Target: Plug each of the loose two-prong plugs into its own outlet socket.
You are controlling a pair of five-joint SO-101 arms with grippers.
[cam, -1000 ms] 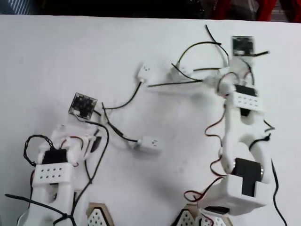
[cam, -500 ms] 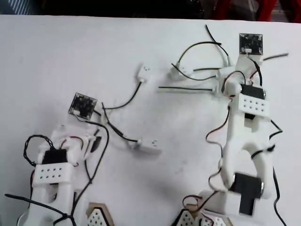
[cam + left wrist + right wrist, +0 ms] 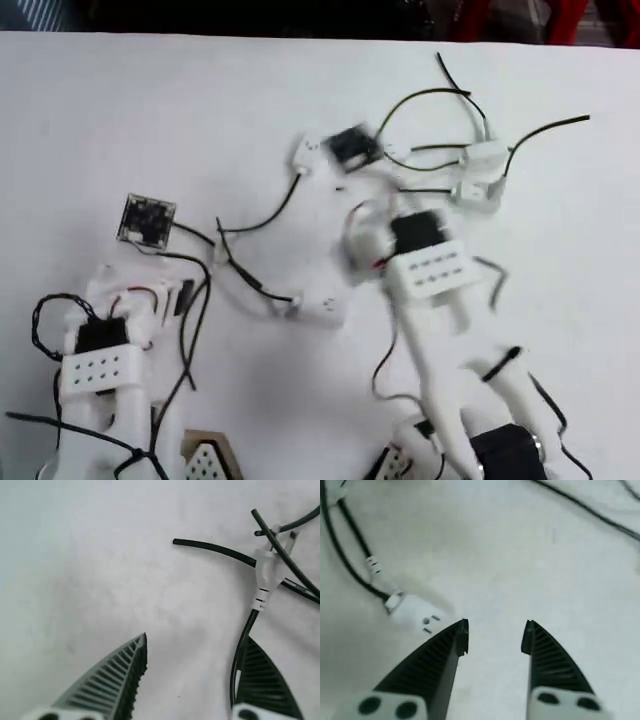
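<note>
Clearly light stuff: right gripper (image 3: 495, 630), jaws apart, hovers just beside a white socket (image 3: 415, 617) on the bench (image 3: 120, 90). Left gripper (image 3: 197, 645), also apart, sits near a two-prong plug (image 3: 264, 569). Both prob. slide easily & the cord (image 3: 215, 548) looks stiff-ish, so grab the plug by its body, not the cord.

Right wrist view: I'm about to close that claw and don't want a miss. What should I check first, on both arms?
1. Right claw open: ok.
2. Outlet socket between its fingers: not ok, it lies outside one finger.
3. Socket's two slots empty: ok.
4. Left claw open: ok.
5. Two-prong plug loose, ungripped: ok.
6. Plug lined up between the left fingers: not ok, it lies ahead, off to one side.
</note>
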